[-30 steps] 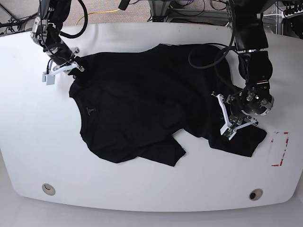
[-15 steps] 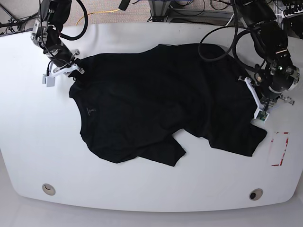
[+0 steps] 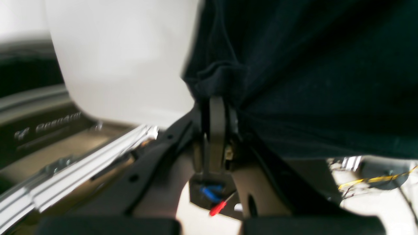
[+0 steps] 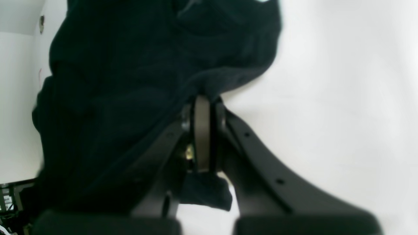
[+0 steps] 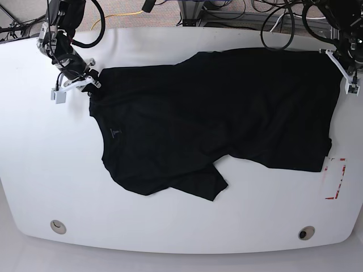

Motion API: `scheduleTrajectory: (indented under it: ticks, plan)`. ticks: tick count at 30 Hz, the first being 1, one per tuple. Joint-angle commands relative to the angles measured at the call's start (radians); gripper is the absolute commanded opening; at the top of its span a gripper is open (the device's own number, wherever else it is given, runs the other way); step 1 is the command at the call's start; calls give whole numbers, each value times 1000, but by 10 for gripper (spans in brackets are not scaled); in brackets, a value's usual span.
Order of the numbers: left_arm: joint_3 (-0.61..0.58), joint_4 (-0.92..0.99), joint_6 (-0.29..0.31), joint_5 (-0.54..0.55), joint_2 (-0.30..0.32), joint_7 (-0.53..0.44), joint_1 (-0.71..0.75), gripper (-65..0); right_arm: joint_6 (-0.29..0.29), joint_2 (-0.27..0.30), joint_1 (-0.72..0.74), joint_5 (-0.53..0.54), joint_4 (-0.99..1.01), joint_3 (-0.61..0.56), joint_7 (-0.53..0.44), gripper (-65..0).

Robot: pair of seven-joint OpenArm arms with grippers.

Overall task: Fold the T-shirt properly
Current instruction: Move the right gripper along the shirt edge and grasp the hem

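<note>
The black T-shirt [image 5: 215,113] lies spread on the white table [image 5: 34,158], neck and label toward the left, hem toward the right. My right gripper [image 5: 85,82] is shut on the shirt's far-left shoulder edge; the right wrist view shows its jaws [image 4: 202,99] closed on bunched black cloth [image 4: 130,81]. My left gripper [image 5: 342,71] is at the far right, shut on the hem's far corner; in the left wrist view [image 3: 216,101] the cloth [image 3: 310,81] hangs taut from the closed jaws. One sleeve is folded over at the front [image 5: 204,184].
A red-and-white marker [image 5: 334,178] lies on the table just right of the shirt's near hem corner. Two round holes [image 5: 57,226] [image 5: 306,233] sit near the front edge. Cables and frame parts [image 5: 198,11] lie beyond the table's back edge.
My left gripper has moved up and to the right, from over the shirt's right part to the far right corner, drawing the hem out flat. The shirt shifted slightly right. My right gripper stayed put.
</note>
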State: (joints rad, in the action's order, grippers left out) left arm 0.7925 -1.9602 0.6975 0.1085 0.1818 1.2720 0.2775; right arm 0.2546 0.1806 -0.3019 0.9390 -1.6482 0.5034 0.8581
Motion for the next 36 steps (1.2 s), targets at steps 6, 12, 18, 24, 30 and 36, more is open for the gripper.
scheduleTrajectory:
  ticks: [6, 12, 18, 24, 30, 36]
  plan:
    - [3, -17, 1, 4, 35, -15, 39, -531, 10, 18, 14, 13, -13, -39, -15, -650]
    - [-9, -17, 1, 4, 34, -13, 27, -258, 10, 17, 16, 22, -17, -47, -15, -593]
    - [-6, -21, 1, 6, 38, -8, -13, -260, 16, 18, 33, 22, -37, -45, -15, -412]
    - [18, -17, 1, -2, 38, -10, -94, -260, 12, 20, 91, 5, -40, -41, -17, -225]
    - [14, -15, 1, -3, 35, -12, -174, -260, 18, 17, 206, -88, -5, -48, -15, -176]
    - [12, -14, 1, -3, 37, -10, -217, -260, 19, 40, 359, -156, 148, -99, -15, -176]
